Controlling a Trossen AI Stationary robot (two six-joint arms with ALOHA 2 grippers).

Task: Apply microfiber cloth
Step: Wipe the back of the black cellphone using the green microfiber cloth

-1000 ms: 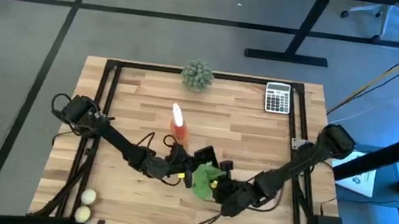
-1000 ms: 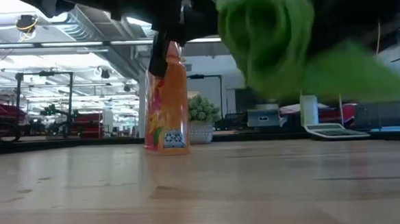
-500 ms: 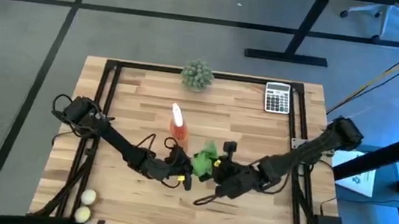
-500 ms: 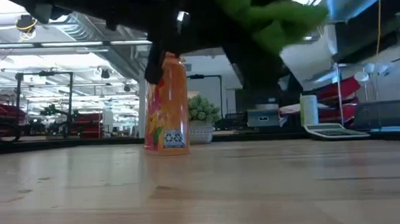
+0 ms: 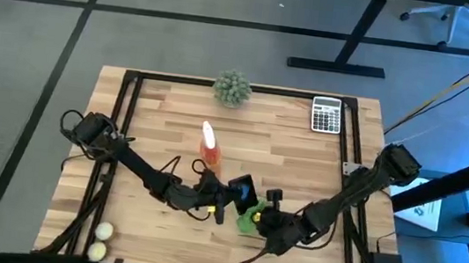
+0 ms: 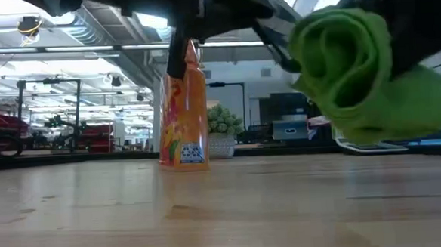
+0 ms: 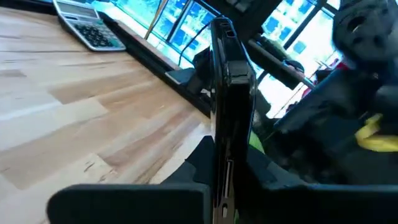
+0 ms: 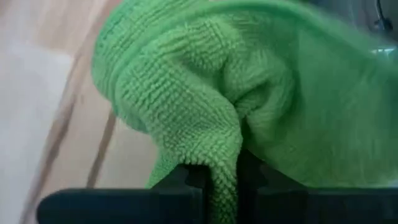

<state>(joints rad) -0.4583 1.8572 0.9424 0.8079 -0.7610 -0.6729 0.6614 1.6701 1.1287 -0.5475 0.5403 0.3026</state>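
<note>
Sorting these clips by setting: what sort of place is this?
Probably an open-plan office or robotics lab: a wooden table on grey carpet, desk legs and an office chair nearby, ceiling lights and desks behind.

The right gripper (image 5: 258, 221), clamping the microfiber cloth (image 5: 250, 217), is back toward six o'clock from beside the left gripper (image 5: 228, 200), cloth lower

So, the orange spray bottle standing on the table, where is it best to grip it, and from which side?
The spray bottle stands upright, tall and narrow, so probably grip across its orange body, below the white nozzle, with the jaws coming in level from the side; from above the nozzle is in the way.
</note>
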